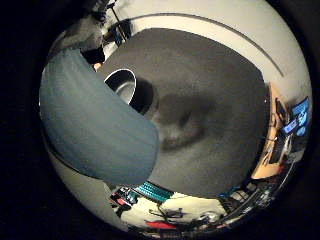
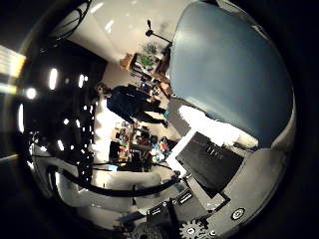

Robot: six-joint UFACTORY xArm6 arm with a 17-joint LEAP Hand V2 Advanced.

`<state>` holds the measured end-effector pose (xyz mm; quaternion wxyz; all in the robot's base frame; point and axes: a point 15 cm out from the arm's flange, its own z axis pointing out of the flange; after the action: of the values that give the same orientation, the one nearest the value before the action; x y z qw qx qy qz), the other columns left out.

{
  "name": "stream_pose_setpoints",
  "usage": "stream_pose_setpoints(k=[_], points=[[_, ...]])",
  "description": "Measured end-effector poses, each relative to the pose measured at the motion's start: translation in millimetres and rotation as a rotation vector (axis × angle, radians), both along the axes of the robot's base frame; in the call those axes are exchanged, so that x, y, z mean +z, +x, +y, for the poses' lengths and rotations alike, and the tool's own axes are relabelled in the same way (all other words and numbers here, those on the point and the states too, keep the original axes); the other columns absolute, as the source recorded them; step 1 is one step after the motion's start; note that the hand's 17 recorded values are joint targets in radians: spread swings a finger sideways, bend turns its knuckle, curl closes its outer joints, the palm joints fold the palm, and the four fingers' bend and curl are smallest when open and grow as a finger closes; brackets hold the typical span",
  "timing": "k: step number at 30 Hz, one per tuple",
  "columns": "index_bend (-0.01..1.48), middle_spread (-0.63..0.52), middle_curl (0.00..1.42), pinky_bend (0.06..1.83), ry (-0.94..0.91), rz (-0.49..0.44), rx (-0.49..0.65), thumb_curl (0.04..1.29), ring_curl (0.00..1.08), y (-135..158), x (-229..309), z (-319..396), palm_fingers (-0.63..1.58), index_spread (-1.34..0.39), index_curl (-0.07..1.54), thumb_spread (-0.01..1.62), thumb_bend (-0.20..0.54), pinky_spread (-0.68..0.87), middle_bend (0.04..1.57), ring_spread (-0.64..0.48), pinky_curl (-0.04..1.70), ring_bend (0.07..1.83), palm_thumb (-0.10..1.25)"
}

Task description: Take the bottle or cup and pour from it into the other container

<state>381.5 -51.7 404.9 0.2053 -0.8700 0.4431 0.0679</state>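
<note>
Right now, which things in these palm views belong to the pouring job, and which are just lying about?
Job:
- blue-grey cup, close against the palm
- dark metal container, standing open on the grey tabletop
- hand, its black and white parts beside the cup

Lying about:
- cluttered orange desk with screens
- shelves of small items across the room

One blue-grey cup or bottle fills much of both palm views, one dark metal-rimmed container stands beside it on one dark grey mat, and, as far as can be made out, no second vessel of either kind shows.
</note>
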Motion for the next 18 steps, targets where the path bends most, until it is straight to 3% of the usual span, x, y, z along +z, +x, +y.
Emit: stream_pose_setpoints(k=[18], points=[[0.61, -0.31, 1.05, 1.36, -0.567, 0.007, 0.137, 0.72, 0.72, 6, 1, 65, 0.9, -0.47, 1.09, 0.53, -0.031, -0.3, 0.96, -0.26, 0.82, 1.3, 0.98]])
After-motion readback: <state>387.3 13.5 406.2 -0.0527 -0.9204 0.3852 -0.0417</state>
